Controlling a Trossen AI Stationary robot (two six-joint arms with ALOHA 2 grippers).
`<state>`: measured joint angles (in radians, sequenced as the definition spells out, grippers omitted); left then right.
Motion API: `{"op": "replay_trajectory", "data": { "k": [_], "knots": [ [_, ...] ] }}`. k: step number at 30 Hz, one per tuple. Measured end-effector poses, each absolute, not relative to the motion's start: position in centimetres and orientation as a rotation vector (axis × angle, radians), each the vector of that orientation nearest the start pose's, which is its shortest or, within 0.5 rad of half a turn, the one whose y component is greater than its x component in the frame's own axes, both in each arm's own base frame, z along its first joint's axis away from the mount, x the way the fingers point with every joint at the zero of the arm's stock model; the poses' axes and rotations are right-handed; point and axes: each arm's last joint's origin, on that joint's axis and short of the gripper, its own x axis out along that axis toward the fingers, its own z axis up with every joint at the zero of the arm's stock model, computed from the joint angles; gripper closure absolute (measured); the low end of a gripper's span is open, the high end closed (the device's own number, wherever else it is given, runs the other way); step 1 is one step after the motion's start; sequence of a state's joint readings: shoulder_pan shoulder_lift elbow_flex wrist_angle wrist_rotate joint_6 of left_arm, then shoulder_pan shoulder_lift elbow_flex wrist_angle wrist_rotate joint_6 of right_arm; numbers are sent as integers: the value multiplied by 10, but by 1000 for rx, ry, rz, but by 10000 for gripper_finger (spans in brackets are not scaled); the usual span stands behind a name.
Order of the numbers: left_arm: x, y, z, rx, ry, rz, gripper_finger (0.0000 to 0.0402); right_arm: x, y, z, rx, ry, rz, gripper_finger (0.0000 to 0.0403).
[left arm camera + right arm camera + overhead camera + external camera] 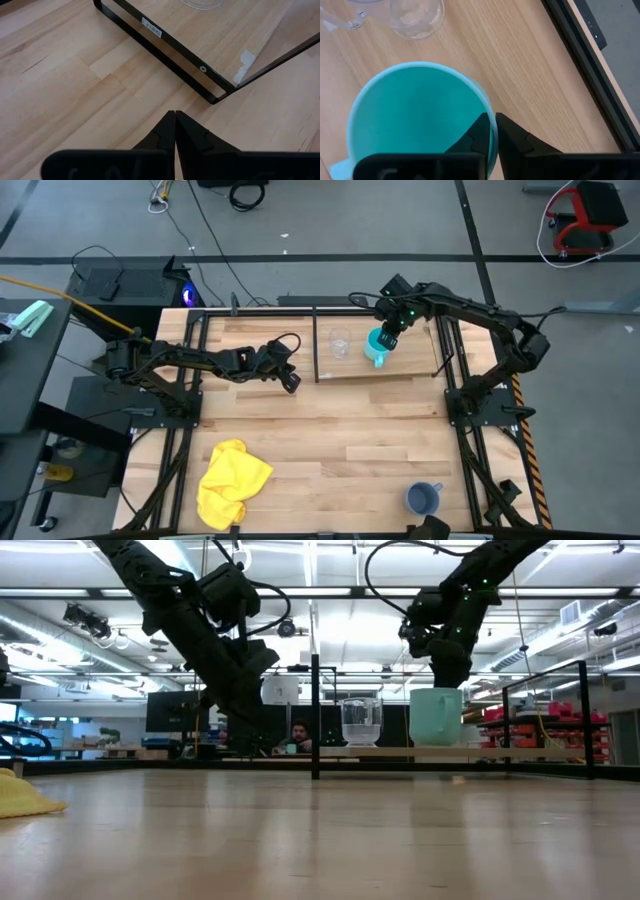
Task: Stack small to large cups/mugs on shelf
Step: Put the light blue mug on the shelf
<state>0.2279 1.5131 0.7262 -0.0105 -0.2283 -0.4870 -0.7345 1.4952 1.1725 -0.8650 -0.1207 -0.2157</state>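
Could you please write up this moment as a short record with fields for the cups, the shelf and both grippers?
shelf: light-wood board with black frame, at the table's far side
clear cup: upright on the shelf
cyan mug: upright on the shelf, beside the clear cup
grey-blue mug: on the tabletop near the front edge, not on the shelf
yellow cloth: front left of the table
right gripper: at the cyan mug's rim, one finger inside, one outside
left gripper: shut, empty, over the tabletop just off the shelf
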Motion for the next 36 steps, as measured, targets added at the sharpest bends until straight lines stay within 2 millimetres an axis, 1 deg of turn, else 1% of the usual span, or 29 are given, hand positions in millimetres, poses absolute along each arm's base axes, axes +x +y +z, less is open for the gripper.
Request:
{"op": "replay_trajectory", "data": {
  "k": [5, 15, 22, 31, 36],
  "knots": [
    [278, 71, 167, -452, 682, 618, 377, 216, -190, 256, 305, 1137, -412, 366],
    [278, 71, 167, -452, 682, 618, 389, 217, -191, 257, 298, 1130, -413, 364],
    [278, 71, 167, -452, 683, 618, 376, 218, -192, 257, 292, 1112, -419, 363],
    [278, 71, 167, -452, 683, 618, 385, 218, -192, 258, 302, 1106, -428, 335],
    [278, 71, 167, -452, 683, 619, 380, 218, -193, 258, 293, 1114, -448, 320]
  ]
}}
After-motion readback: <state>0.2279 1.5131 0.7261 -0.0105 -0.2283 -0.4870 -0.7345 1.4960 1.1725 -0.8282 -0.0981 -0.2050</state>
